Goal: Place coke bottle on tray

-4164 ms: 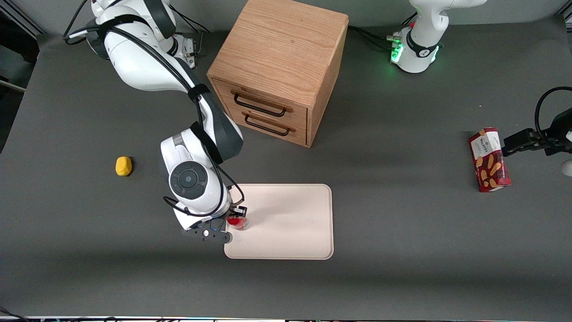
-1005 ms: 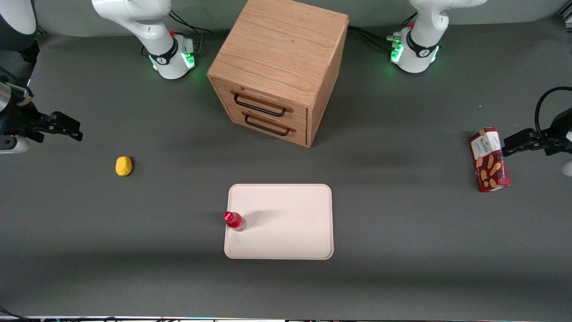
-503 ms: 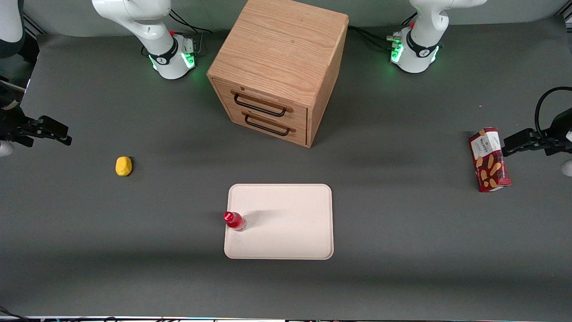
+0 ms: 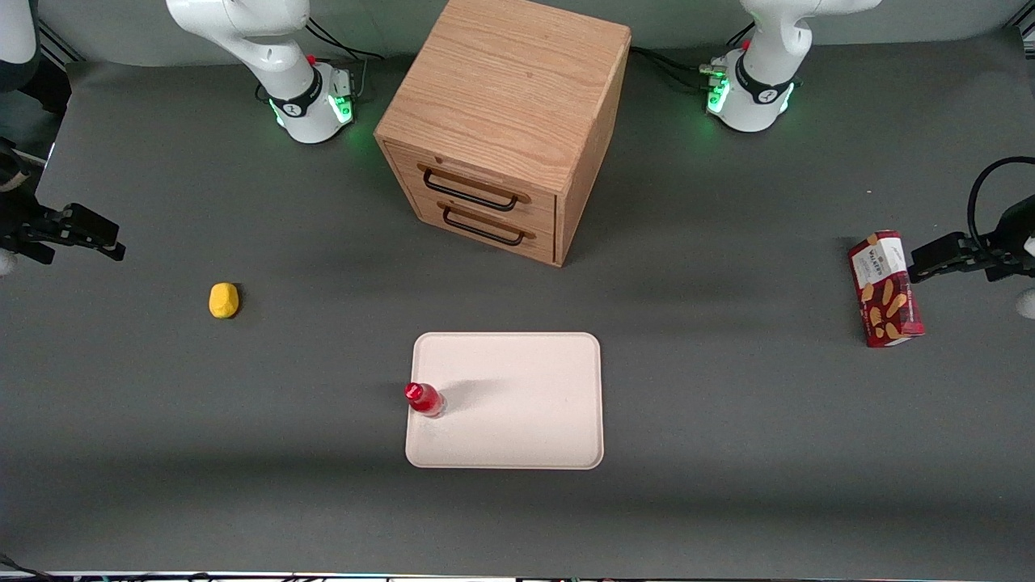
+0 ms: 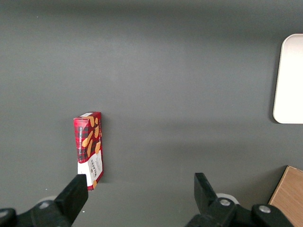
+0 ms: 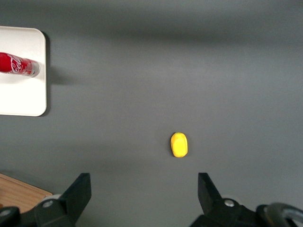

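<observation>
While the bottle (image 4: 424, 399) is standing upright on the tray (image 4: 517, 404) at its edge, lower centre of the front view, the pincer (image 4: 97, 236) is hanging spread apart and empty at the left edge, above the counter (image 4: 242, 453).

This looks like a robotics lab, a test bench rather than anyone's home. Two white robot arms are bolted at the upper edge of a plain dark grey tabletop (image 4: 728, 453), their bases (image 4: 311, 113) glowing green and trailing black cables. A few unrelated props sit scattered about: a small wooden drawer cabinet (image 4: 505, 121), a cream tray (image 4: 525, 436), a snack box (image 4: 885, 301).
</observation>
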